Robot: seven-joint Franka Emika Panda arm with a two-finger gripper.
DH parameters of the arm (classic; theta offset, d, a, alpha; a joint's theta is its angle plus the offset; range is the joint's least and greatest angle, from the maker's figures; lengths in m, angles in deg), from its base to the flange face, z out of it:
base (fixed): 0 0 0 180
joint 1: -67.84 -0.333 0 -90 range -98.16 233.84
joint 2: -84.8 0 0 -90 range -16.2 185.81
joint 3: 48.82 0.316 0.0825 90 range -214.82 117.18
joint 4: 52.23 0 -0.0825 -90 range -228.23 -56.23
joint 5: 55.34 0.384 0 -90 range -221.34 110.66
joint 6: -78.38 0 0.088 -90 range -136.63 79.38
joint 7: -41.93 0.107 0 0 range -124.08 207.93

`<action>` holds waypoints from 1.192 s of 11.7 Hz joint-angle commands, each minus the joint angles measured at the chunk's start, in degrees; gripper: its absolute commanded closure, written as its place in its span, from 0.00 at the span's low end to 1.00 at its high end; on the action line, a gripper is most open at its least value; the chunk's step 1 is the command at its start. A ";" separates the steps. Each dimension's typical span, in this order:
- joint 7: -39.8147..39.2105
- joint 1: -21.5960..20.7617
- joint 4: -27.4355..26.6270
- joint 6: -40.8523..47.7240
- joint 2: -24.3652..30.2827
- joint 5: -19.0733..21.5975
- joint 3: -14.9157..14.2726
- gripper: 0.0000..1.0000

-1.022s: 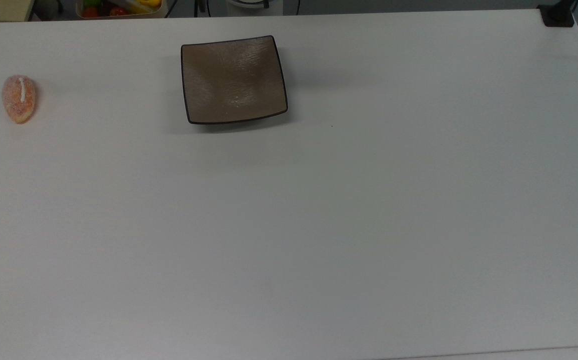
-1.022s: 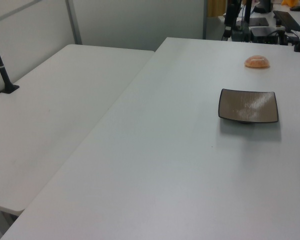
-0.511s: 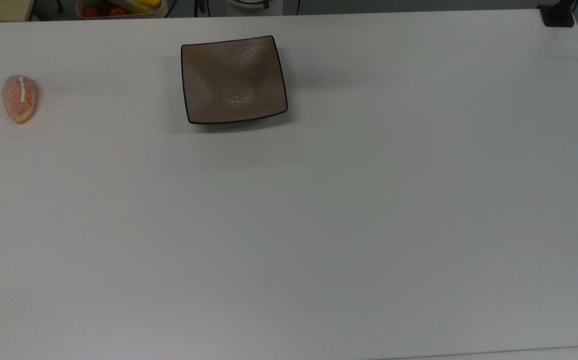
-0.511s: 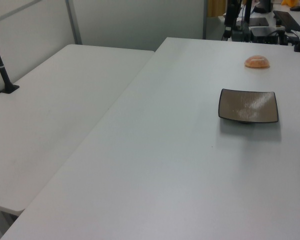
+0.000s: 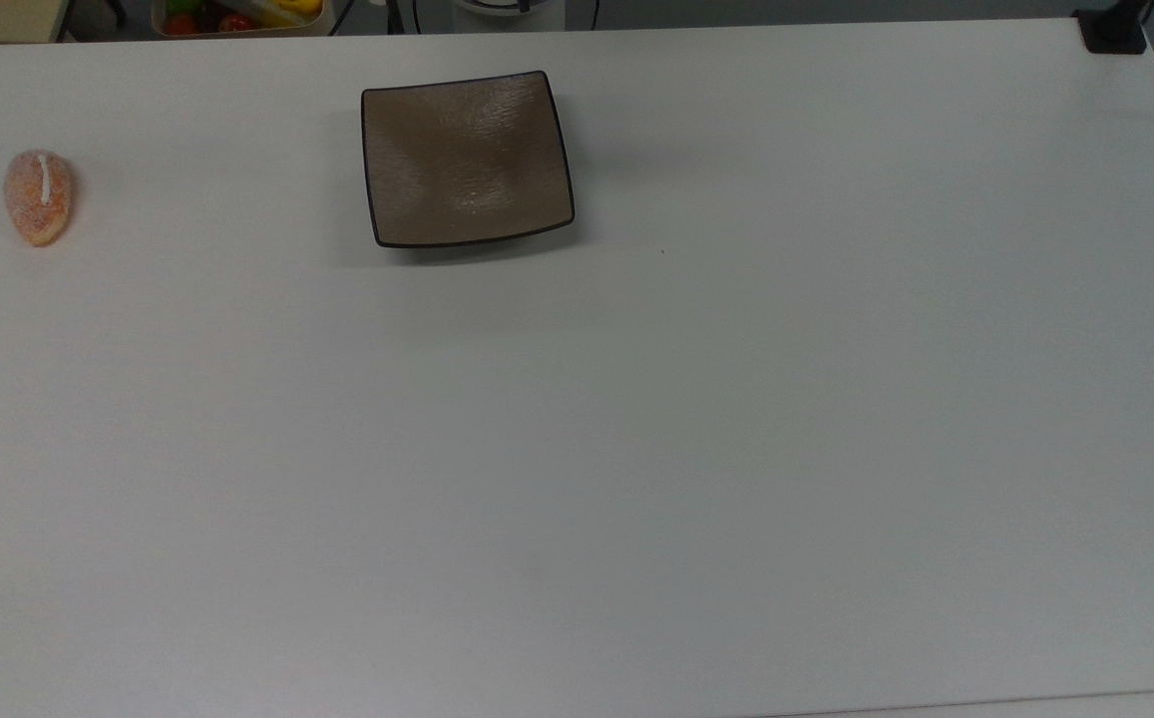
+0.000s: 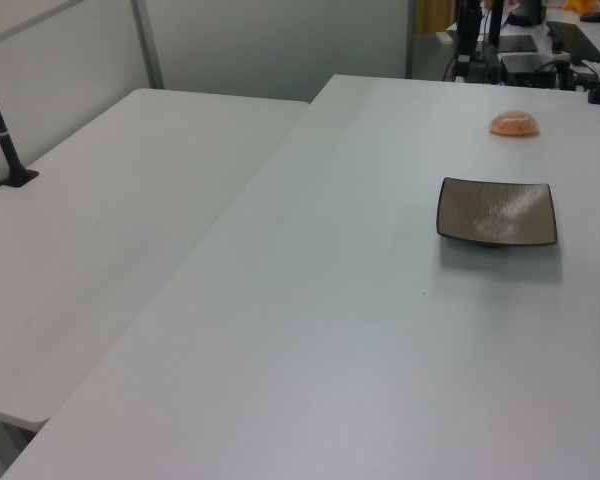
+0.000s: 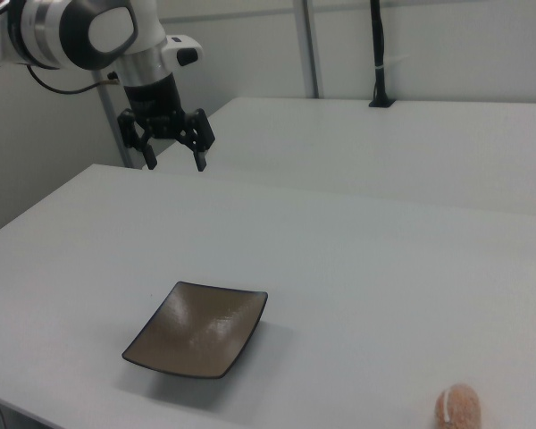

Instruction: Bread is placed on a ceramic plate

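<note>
The bread [image 5: 38, 197] lies on the white table [image 5: 636, 449], well apart from the empty ceramic plate [image 5: 467, 160]. In the right view, the gripper [image 7: 173, 159] hangs high above the table, fingers wide apart, holding nothing.

White arm [image 7: 89, 36], grey joints, seemingly black pincer [image 7: 174, 161].

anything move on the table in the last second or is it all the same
Nothing visibly changed. The bread lies in the same spot on the white table, well off toward the top view's left of the ceramic plate, which is empty and unmoved. In the right view the gripper hangs open, high above the table and beyond the plate, holding nothing.
</note>
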 commanded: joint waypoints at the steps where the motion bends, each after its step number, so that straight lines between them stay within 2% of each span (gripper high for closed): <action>1: -5.81 -0.12 -1.90 2.18 1.21 0.03 -0.55 0.00; 5: -6.68 3.39 -1.11 2.45 1.12 -0.94 -0.81 0.00; 8: -9.75 8.65 0.12 2.01 -0.19 -1.03 -0.99 0.00; 10: -13.18 13.13 0.12 -1.83 -1.16 -1.73 -1.08 0.00; 11: -14.41 14.54 0.03 -3.33 -2.12 -1.73 -2.56 0.00; 14: -20.56 16.04 -0.23 -8.95 -5.99 -1.55 -9.93 0.00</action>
